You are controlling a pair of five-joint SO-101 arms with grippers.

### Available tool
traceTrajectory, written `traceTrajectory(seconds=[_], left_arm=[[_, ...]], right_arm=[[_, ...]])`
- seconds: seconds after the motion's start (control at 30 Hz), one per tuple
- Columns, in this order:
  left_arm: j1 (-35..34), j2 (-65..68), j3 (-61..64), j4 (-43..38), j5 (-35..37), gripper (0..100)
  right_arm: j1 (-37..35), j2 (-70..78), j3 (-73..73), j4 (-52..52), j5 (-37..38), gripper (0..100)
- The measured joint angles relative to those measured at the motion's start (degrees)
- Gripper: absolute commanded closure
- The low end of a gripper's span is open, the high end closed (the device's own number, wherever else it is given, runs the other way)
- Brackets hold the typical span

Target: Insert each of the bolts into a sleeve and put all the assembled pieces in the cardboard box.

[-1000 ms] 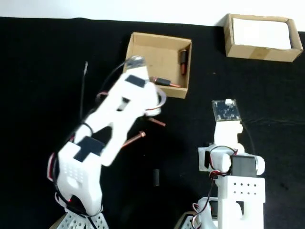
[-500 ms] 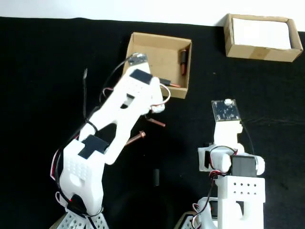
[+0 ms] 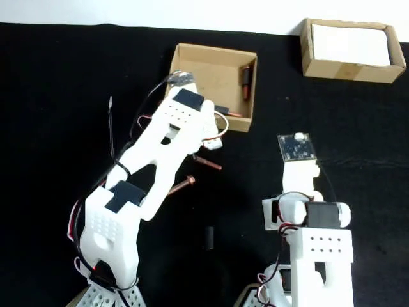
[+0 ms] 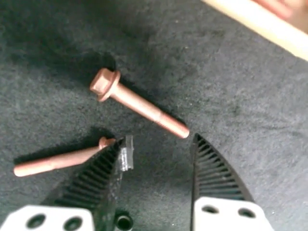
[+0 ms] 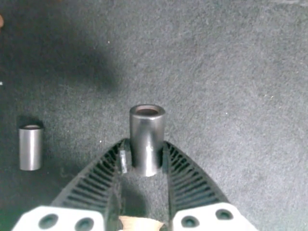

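Observation:
In the left wrist view my left gripper (image 4: 159,147) is open just above the black cloth, with one copper bolt (image 4: 137,103) lying just ahead of its fingertips and a second bolt (image 4: 57,161) beside one finger. From above, both bolts (image 3: 208,162) (image 3: 181,185) lie below the cardboard box (image 3: 185,57), which holds two assembled pieces (image 3: 245,83) (image 3: 227,111). My right gripper (image 5: 144,154) is shut on an upright grey sleeve (image 5: 147,139). Another sleeve (image 5: 31,147) lies on the cloth beside it, between the two arms.
A second cardboard box (image 3: 350,67) with a white sheet inside sits at the far right back. The box wall (image 4: 260,21) runs close past the left gripper. The right arm (image 3: 297,148) stands folded near the table's front right.
The left arm has shifted slightly toward the box and risen a little over the bolts. The right arm's wrist has moved a little to the left.

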Motion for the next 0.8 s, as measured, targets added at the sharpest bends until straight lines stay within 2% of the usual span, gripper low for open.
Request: traceTrajectory(seconds=[0.33,0.4,0.5,0.8], left_arm=[[-4.7,11.6,-2.3,-0.1,5.7,80],[-4.8,12.7,-2.9,0.0,5.7,85],[-4.9,13.6,-4.6,0.1,7.1,100],[-4.8,14.2,-7.9,0.0,7.9,99]], right_arm=[[0.0,0.2,0.0,0.0,1.6,99.1],[0.0,0.3,0.0,0.0,1.6,99.1],[0.0,0.3,0.0,0.0,1.8,99.1],[0.0,0.3,0.0,0.0,1.8,99.1]])
